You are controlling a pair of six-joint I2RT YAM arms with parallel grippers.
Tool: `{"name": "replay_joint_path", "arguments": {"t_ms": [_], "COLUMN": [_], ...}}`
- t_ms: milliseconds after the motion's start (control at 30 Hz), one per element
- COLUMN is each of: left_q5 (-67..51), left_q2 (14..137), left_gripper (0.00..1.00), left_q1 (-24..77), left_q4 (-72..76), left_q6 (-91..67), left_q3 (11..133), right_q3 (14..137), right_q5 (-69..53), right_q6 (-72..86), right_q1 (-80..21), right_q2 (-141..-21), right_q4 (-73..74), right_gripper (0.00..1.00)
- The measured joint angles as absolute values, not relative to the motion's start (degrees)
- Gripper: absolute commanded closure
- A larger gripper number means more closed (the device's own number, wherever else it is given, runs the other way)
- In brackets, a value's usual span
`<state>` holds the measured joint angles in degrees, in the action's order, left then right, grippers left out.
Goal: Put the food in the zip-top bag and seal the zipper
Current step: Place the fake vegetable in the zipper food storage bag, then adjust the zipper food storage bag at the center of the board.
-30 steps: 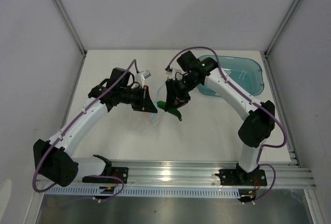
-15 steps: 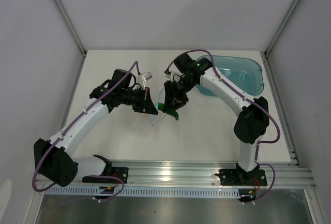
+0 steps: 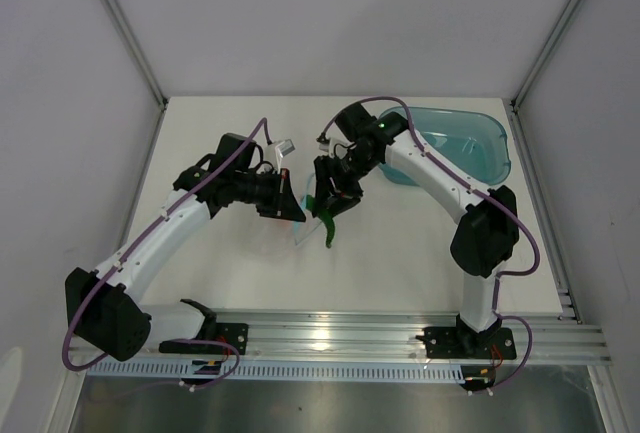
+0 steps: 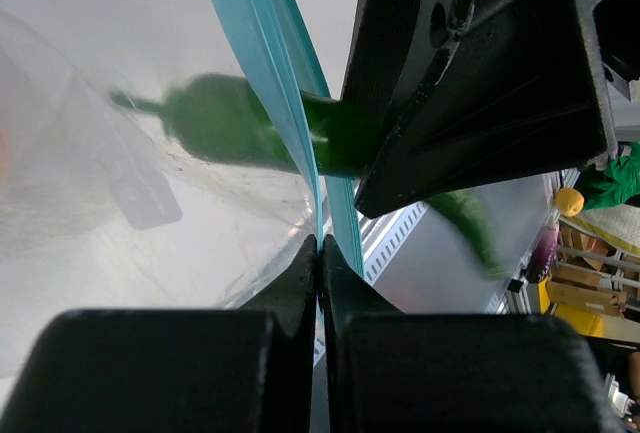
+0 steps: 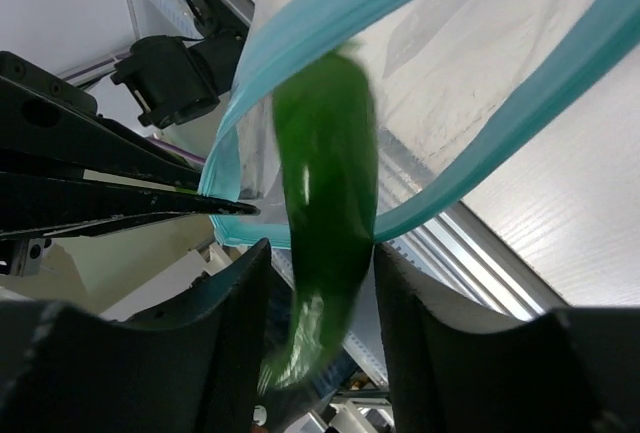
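Observation:
My left gripper (image 3: pixel 294 207) (image 4: pixel 320 245) is shut on the light blue zipper (image 4: pixel 262 48) of the clear zip-top bag (image 4: pixel 90 203) and holds the mouth up. My right gripper (image 3: pixel 335 197) (image 5: pixel 320 253) is at the bag's mouth with its jaws apart. The dark green cucumber-like food (image 5: pixel 325 188) is between them, blurred and pointing down into the opening between the two zipper strips (image 5: pixel 540 83). It shows through the plastic in the left wrist view (image 4: pixel 225 128) and from above (image 3: pixel 328 229). The peach-pink and cream-white pieces are not clearly in view.
A translucent teal oval tub (image 3: pixel 470 143) stands at the back right, behind the right arm. The right gripper's black body (image 4: pixel 480 63) is close against the bag mouth. The table's metal rail (image 3: pixel 400 333) runs along the near edge.
The right gripper stayed at the bag mouth with the cucumber. Its jaws have parted, and the cucumber now hangs lower and more upright, slipping down.

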<state>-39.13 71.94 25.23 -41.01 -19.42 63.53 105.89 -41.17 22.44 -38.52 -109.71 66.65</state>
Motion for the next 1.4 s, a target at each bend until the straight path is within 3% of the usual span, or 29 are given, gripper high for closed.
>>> {"name": "replay_joint_path", "arguments": {"t_ms": [167,600,633,700,767,800,900,1167,1400], "left_q5": [-39.16,-39.16,-39.16,-39.16,-39.16,-39.16,-39.16,-39.22,-39.42], "left_q2": [71.94,71.96,71.96,71.96,71.96,71.96,71.94,71.92,71.46], "left_gripper": [1.0,0.99,0.99,0.99,0.99,1.0,0.99,1.0,0.99], "left_q1": [25.23,25.28,25.28,25.28,25.28,25.28,25.28,25.3,25.43], "left_q4": [-41.01,-40.99,-40.99,-41.01,-41.04,-41.06,-41.04,-41.1,-41.3], "left_q6": [-19.44,-19.44,-19.44,-19.44,-19.44,-19.44,-19.42,-19.44,-19.44], "left_q3": [63.53,63.55,63.55,63.55,63.55,63.55,63.55,63.55,63.55], "right_q3": [105.89,110.67,110.89,111.31,111.81,112.01,110.52,102.87,98.45], "right_q5": [-41.47,-40.4,-39.4,-36.18,-31.83,-29.5,-25.02,-27.27,-35.42], "right_q6": [22.55,22.22,22.17,22.02,21.12,20.86,21.15,24.43,30.89], "right_q1": [-38.52,-38.22,-38.13,-37.87,-37.5,-37.26,-35.59,-24.43,-23.88], "right_q2": [-109.71,-109.71,-109.71,-109.71,-109.71,-109.62,-108.57,-107.24,-104.36], "right_q4": [65.82,66.43,66.46,66.85,67.48,67.7,66.76,62.87,47.92], "right_gripper": [0.38,0.37,0.34,0.18,0.1,0.01,0.01,0.0,0.01]}}
